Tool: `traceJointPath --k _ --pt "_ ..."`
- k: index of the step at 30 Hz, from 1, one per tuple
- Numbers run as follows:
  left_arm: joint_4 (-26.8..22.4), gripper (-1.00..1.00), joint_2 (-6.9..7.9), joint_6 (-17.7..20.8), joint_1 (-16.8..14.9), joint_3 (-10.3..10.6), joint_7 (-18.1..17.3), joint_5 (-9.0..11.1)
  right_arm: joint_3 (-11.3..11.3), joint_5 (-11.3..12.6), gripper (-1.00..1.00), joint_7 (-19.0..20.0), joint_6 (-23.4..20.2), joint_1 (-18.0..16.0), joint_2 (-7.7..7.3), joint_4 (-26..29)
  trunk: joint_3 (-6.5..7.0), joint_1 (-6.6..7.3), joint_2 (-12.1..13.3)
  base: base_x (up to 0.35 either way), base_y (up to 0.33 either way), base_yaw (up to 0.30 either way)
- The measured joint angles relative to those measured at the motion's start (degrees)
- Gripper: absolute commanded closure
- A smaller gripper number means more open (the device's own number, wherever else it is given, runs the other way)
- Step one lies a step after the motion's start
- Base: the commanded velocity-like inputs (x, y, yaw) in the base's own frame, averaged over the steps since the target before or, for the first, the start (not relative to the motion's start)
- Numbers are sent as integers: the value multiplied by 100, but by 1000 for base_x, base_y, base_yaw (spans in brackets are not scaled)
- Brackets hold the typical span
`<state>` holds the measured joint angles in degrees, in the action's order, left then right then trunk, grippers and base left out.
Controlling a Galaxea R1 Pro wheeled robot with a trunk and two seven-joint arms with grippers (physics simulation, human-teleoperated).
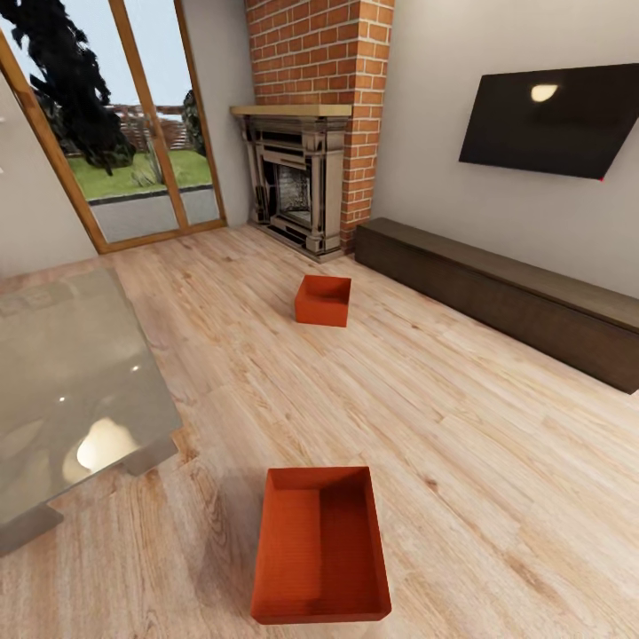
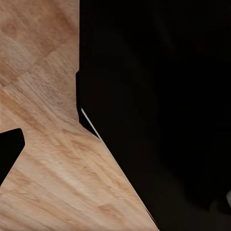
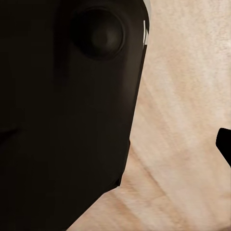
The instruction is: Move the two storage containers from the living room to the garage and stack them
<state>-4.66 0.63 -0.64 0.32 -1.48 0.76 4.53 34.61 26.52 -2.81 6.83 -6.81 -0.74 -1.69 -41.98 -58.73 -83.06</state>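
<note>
Both containers sit on the light wood-plank flooring (image 1: 461,417) of the living room, well apart from each other; the nearer container (image 1: 320,546) lies close in front of the robot, dead ahead and low in the head view, its long axis running away from the robot, open side up and empty; the farther container (image 1: 323,300) rests further on, near the brick fireplace (image 1: 306,115); neither is anywhere near the garage yet. The nearer tub sits about midway between the two arms, so I'd judge neither has the shorter reach, and a grip on its two long walls would suit both; how the claws stand I cannot tell, for each wrist view gives dark robot bodywork (image 2: 159,110) over bare planks; whether wide or narrow is not shown. To the left a glass-topped table (image 1: 62,390) comes just beside the nearer tub's far corner; to the right lies open floor up to the long dark cabinet (image 1: 515,297) under the wall screen (image 1: 559,120).
</note>
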Motion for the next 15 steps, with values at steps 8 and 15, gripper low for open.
traceJointPath --k 8,15 --pt "0 -100 -1 0 0 0 0 0 -1 0 -100 0 0 0 0 3 0 0 0 0 0 0" --pt "-4 -100 -2 0 0 3 0 -6 6 0 -100 0 0 0 -7 0 0 0 0 0 0 0"
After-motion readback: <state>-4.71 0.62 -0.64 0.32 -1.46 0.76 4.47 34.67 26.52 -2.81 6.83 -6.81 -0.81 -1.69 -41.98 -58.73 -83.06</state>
